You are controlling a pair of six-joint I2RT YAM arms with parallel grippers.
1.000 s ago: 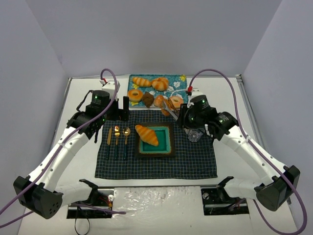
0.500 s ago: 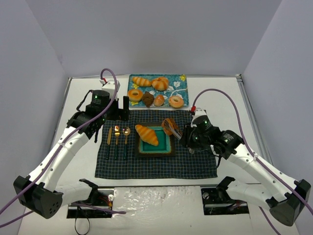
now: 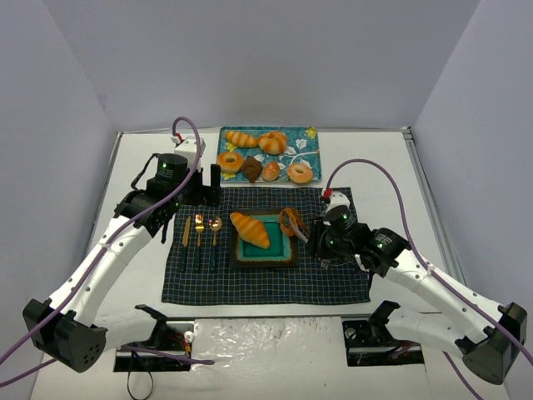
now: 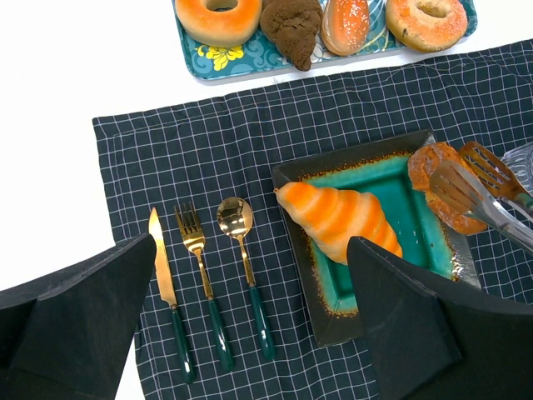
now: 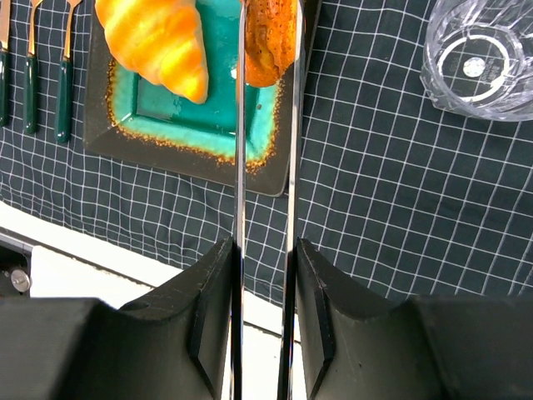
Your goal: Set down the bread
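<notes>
Bread [image 5: 271, 42] — likely light, crushable; hold its sides gently — hangs pinched in tongs [image 4: 454, 185] over plate [image 5: 183, 162] edge. Right jaws clamp tongs; left jaws gape, empty.

In your right wrist view the top edge cuts off the tips of the tongs [image 5: 240, 167], much of the brown bread [image 5: 271, 37] between them and the far end of the croissant [image 5: 154, 37], so you cannot tell whether that bread touches the plate [image 5: 179, 112]. From above, the right arm [image 3: 416, 267] largely hides the glass [image 5: 476, 60], and your left wrist view clips the tray [image 4: 250, 60] at its top edge
</notes>
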